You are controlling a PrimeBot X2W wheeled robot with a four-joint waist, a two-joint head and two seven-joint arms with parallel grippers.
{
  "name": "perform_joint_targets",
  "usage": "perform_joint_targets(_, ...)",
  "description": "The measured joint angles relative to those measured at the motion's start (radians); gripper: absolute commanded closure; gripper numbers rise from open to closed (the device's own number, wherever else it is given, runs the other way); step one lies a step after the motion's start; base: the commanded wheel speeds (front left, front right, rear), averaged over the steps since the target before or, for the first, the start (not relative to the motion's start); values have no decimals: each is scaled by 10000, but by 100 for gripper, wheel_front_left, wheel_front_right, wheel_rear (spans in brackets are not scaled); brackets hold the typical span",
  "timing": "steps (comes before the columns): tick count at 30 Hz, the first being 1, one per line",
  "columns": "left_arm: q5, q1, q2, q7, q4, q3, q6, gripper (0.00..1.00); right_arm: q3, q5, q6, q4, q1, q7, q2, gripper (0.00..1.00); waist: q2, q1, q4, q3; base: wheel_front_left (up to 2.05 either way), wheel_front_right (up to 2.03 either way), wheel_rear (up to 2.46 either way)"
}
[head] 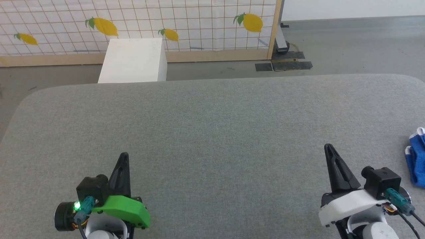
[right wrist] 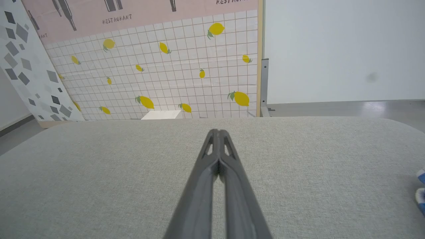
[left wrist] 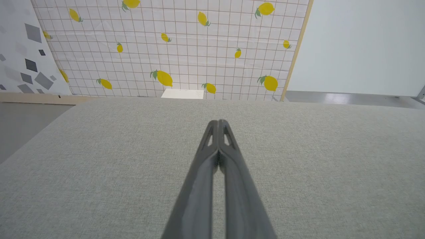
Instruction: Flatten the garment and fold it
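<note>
- At the room's far left, a white panel with scattered grey geometric shapes [left wrist: 20, 49] leaned beside the backdrop.
- The left tool [head: 123, 155] sat at the lower left of the head view on a green bracket. Its two dark fingers were pressed together tip to tip, gripping nothing, over bare fabric.
- A plain white box [head: 134, 59] stood on the floor just past the counter's far edge, left of centre, against the backdrop's wooden base rail.
- The backdrop was a white grid-printed panel with yellow lemons [head: 199, 23]. In the right wrist view, a pink panel lettered "RESTAURANT" [right wrist: 132, 15] rose above it.
- The counter [head: 215, 126] ran across the whole head view, covered in pale grey woven fabric, with rounded far corners.
- A light wooden post [head: 275, 30] ended the lemon panel on the right. At its foot, a metal stand rested on dark plates [head: 285, 64] on the grey floor [head: 358, 43].
- The right tool [head: 328, 146] sat at the lower right on a white bracket, fingers likewise closed flat against each other and empty.
- The garment [head: 417, 166] lay bunched on the counter at the far right, bright blue with white patches, cut off by the picture's edge. It was to the right of the right tool and apart from it.
- Right of the post, a plain white wall [left wrist: 358, 46] met the floor.
</note>
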Motion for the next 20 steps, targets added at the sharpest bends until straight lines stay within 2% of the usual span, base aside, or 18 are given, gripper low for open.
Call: perform_joint_targets(20,451,6,-81,420,-272,81,21,100,-35,-424,0,-311,45,408,0,100,0,0,2,-74,0,0,0)
